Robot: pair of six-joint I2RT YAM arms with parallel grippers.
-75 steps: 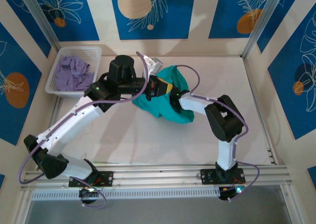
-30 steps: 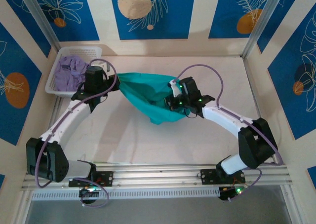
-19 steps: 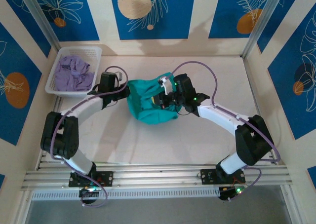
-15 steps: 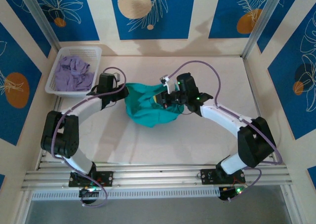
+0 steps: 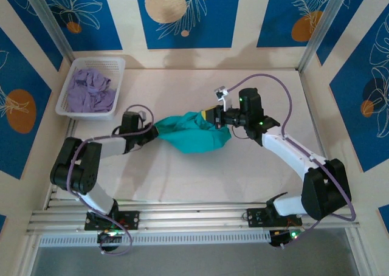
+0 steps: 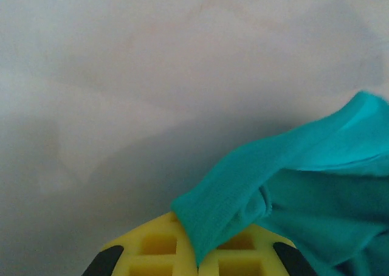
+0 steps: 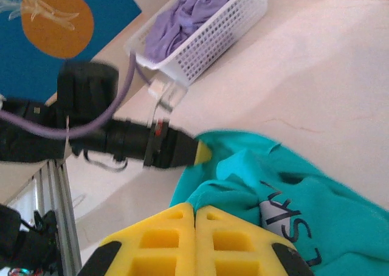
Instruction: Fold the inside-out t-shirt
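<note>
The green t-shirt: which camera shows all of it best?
The top external view: the whole t-shirt stretches between the left gripper and right gripper, both shut on it. The left wrist view shows a pinched fold; the right wrist view shows a crumpled part with the printed lettering.

A white plastic mesh basket [image 5: 99, 60] sits at the upper left of the overhead frame, on the far left corner of the pale table [image 5: 182, 175]. A crumpled lavender garment [image 5: 90, 90] fills it. In the right wrist frame the same basket [image 7: 234, 30] lies at the top centre, the lavender garment [image 7: 182, 14] heaped inside it. Cream walls carry blue panels [image 5: 182, 30] printed with white leaf outlines and peach or orange discs [image 5: 165, 3]. Slanted metal posts [image 5: 322, 27] stand at the back corners. A ribbed aluminium rail [image 5: 194, 214] runs along the bottom of the overhead frame.
</note>
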